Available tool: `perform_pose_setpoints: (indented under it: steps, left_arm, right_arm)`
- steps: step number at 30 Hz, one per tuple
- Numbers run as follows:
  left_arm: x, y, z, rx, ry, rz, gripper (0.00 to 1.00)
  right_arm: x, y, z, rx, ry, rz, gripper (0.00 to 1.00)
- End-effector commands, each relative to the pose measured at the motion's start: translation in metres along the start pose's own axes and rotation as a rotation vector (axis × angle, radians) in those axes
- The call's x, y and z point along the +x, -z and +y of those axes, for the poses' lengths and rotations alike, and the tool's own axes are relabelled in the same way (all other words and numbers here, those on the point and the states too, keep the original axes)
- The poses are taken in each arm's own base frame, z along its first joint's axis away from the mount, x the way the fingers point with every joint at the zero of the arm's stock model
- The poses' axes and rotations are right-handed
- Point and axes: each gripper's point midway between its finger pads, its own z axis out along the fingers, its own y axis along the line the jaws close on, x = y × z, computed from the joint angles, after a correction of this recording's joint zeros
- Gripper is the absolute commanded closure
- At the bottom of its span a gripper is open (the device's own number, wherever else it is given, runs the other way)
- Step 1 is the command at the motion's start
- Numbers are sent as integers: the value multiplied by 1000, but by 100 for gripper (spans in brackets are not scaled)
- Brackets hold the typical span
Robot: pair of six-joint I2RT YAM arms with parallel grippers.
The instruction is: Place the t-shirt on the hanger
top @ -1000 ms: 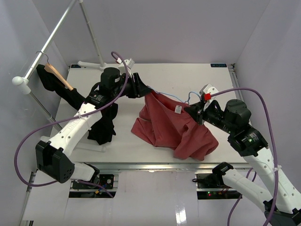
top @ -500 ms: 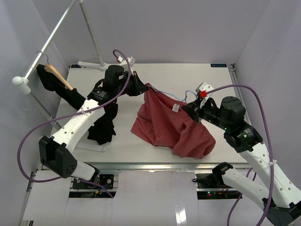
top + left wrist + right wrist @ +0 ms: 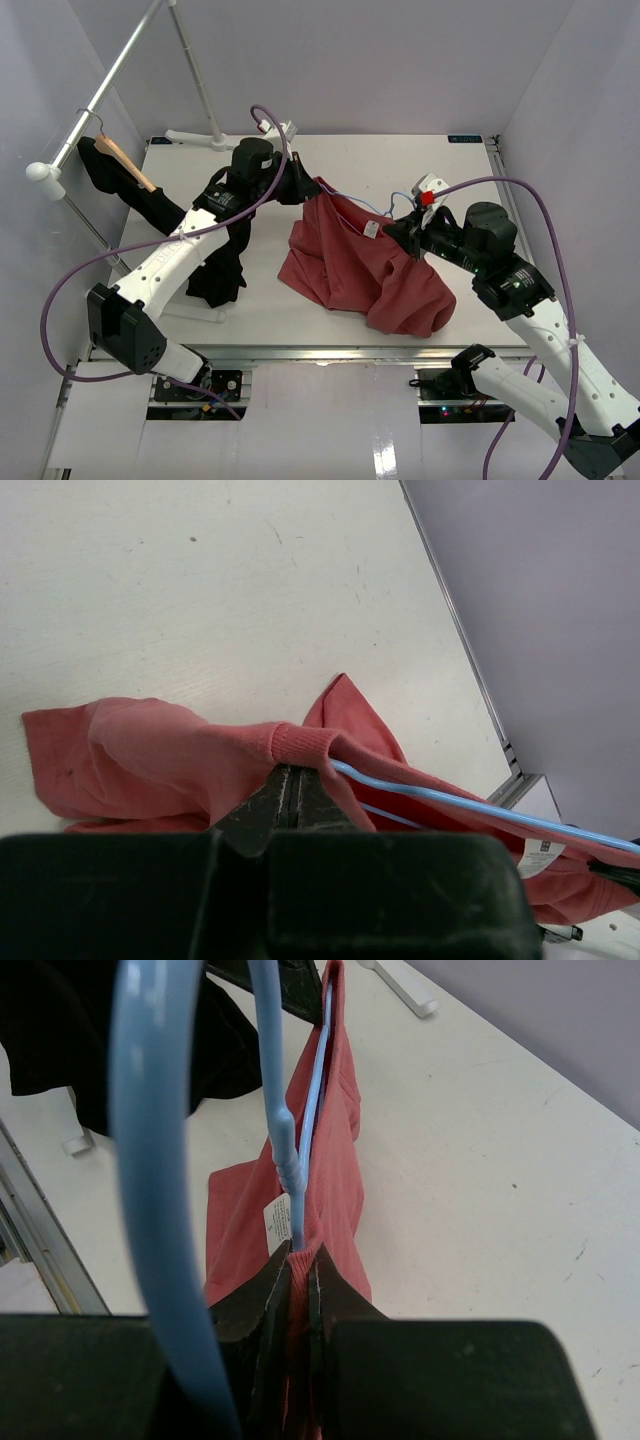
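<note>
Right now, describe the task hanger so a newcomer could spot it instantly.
On the white table, find the bunched salmon t-shirt. The hanger is the thin light-blue wire emerging from its upper edge, unlike the thick wooden hanger on the rail at left.

The left arm (image 3: 165, 268) and the right arm (image 3: 560, 345) share one build: smooth white shells for the long links, joined by blocky black joint housings. A thin purple cable (image 3: 262, 107) loops along each arm. At the right wrist sits a white camera mount (image 3: 436, 185) with a red tab (image 3: 431, 199). The left gripper (image 3: 297, 775) and the right gripper (image 3: 297, 1252) have matte black, wedge-shaped fingers.
</note>
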Motion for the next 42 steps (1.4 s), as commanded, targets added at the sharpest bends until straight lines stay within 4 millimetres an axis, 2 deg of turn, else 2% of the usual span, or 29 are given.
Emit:
perform_pose_setpoints:
  steps: [1,9,13,14,17,19,22,25,29,32,36,42]
  left_arm:
    - [-9,3,-38,111,-51,-24,100]
    - [-2,3,-57,170,-94,-1,100]
    - [6,11,-65,229,-152,28,98]
    - [5,16,-68,242,-175,35,94]
    - [-6,39,-72,232,-286,16,64]
    - [-20,58,-73,206,-372,-26,54]
    - [-40,86,-74,166,-482,-100,46]
    - [-49,109,-70,117,-563,-127,42]
    - [-39,119,-47,23,-667,-48,42]
    - [-28,127,-38,9,-727,4,43]
    - [-5,141,-46,135,-834,46,43]
    - [20,171,-67,323,-942,49,42]
  right_arm:
    - [-23,-7,4,-37,21,-78,92]
    - [-31,-16,3,-47,13,-107,92]
    - [-34,-22,2,-47,15,-125,92]
    - [-33,-22,1,-46,14,-120,92]
    - [-27,-21,-2,-28,21,-101,92]
    - [-23,-18,-2,-21,27,-92,92]
    - [-21,-12,2,-34,34,-81,92]
    - [-19,-4,10,-63,36,-63,92]
    - [-23,8,24,-133,48,-56,92]
    - [-29,18,35,-183,57,-72,92]
    - [-37,32,50,-244,63,-87,92]
    - [-43,49,63,-299,84,-97,92]
